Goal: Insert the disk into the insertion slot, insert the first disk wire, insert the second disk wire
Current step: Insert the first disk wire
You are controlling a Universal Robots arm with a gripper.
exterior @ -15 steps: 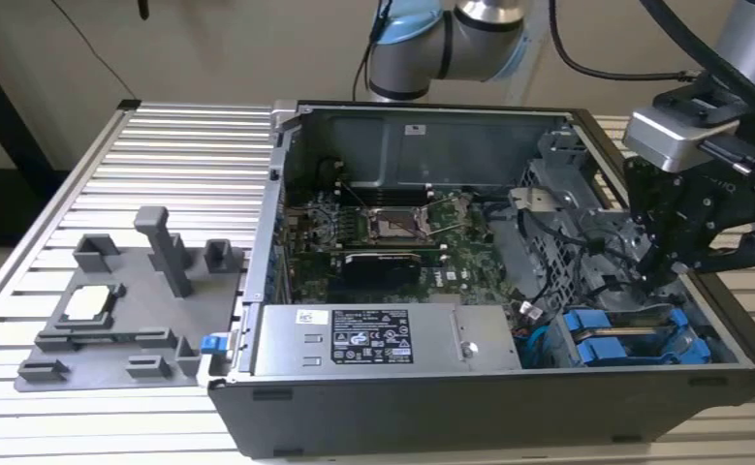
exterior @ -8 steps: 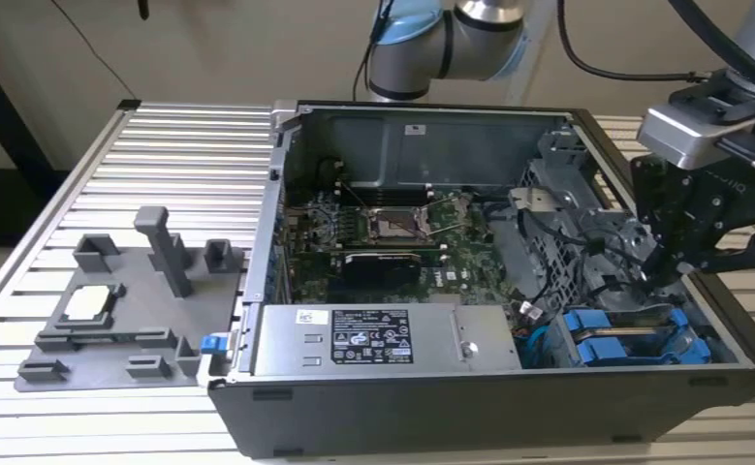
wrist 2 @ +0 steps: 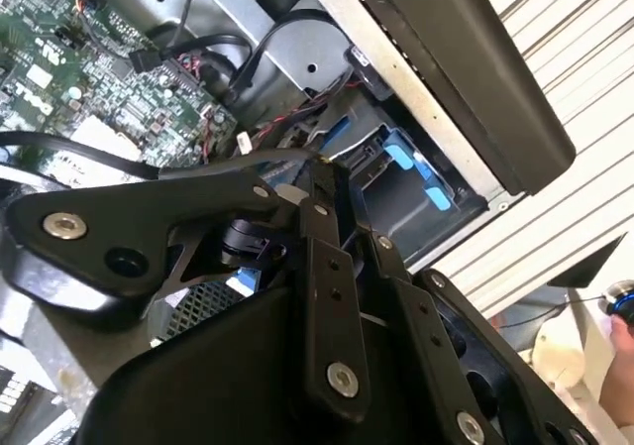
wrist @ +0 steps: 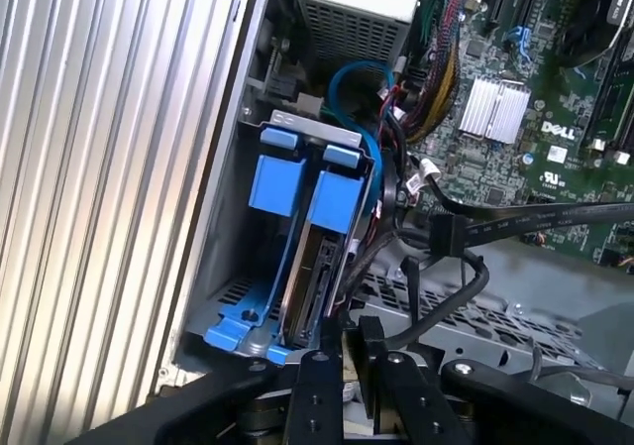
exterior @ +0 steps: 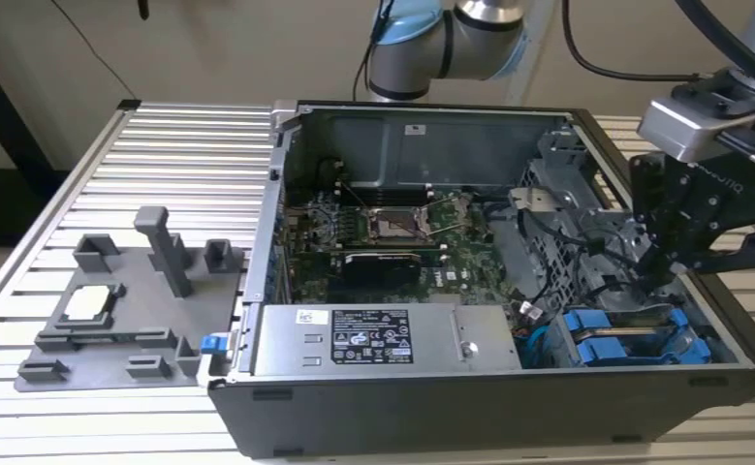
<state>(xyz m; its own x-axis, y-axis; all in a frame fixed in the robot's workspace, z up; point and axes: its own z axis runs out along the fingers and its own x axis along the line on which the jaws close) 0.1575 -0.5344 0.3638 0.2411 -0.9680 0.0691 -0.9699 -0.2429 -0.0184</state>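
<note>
A robot arm (exterior: 445,44) reaches down into an open-topped computer case (exterior: 481,407) lying on a slatted metal table (exterior: 183,155), its black gripper (exterior: 668,276) sunk below the case rim at the exterior view's right, close inside the side wall and just behind the drive cage (wrist: 297,123). The disk (wrist: 312,286) is already seated in its slot (wrist: 327,252), standing on edge with its blue carrier (wrist: 337,199) flush at the cage mouth; a second blue carrier (wrist: 277,179) sits just beside it, against the case wall. In the first wrist view the gripper (wrist: 352,338) hangs at the disk's rear edge, its jaws drawn close together and pinching the end of a looping black wire (wrist: 461,291). Room there is tight. A flat black cable (wrist: 535,217) crosses just beside the loop, red and black leads bunch between the cage and the motherboard (wrist: 515,138), and the perforated cage plate lies directly under the wire. In the second wrist view the gripper (wrist 2: 317,172) points into the same corner, with the case's dark edge running close along one side and the table's ribs beyond it. The labelled power supply (exterior: 370,339) fills the near edge of the case beside the cage. A grey fixture (exterior: 118,310) rests on the table close by, at the exterior view's left, with hardly any slats between it and the case.
</note>
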